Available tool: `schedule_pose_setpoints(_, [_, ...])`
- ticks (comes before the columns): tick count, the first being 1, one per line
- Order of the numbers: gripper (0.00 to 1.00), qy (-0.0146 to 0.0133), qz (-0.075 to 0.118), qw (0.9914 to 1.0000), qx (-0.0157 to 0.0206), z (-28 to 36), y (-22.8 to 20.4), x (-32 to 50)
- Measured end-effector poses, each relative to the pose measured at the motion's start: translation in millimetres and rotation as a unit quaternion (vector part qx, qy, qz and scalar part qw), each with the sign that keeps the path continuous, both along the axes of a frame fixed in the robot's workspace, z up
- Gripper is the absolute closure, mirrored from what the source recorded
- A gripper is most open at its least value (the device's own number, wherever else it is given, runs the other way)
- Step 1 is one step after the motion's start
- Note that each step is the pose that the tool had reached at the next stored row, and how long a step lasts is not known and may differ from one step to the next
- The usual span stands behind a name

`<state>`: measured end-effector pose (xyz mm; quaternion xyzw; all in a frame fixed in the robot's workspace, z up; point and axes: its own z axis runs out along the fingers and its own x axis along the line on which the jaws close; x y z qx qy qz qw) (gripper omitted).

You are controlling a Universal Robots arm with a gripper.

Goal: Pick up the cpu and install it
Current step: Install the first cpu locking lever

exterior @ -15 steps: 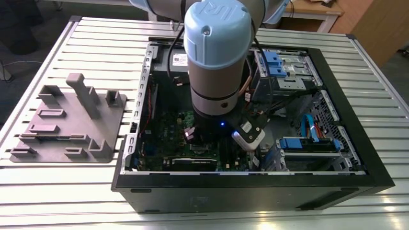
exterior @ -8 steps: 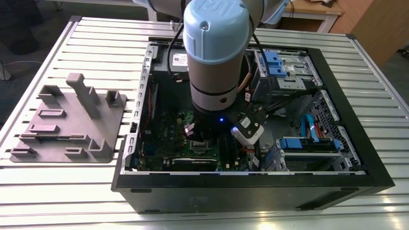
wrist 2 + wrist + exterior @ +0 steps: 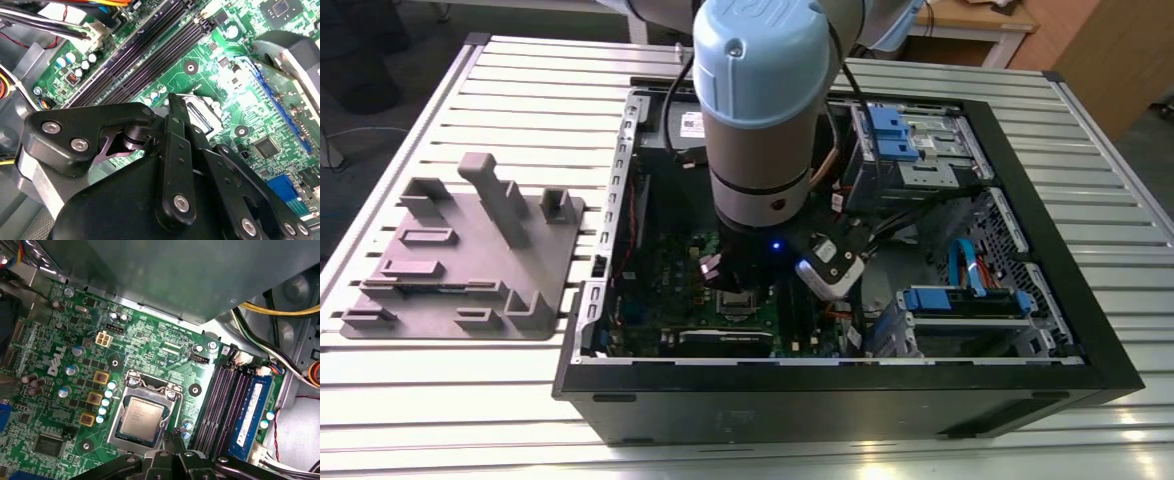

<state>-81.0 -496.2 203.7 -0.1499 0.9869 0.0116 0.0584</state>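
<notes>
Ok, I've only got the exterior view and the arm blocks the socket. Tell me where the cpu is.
Observer: In the first wrist view the cpu lies flat in the socket, silvery top up.
Operator: Give me the gripper's place against it.
Observer: The gripper is by the cpu's corner nearest the memory slots. I cannot tell whether it touches.
Operator: Report what's in those slots.
Observer: One blue stick sits in the slot nearest the board's edge. The dark slots beside it look empty.
</notes>
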Motion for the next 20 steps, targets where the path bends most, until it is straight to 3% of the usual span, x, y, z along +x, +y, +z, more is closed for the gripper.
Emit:
schedule_pose_setpoints(8, [0.89,-0.0003,0.0,1.0,0.0,-0.1,6.8,-0.6])
schedule_pose_setpoints(20, [0.89,-0.0016,0.0,1.0,0.0,-8.4,7.3,-0.7])
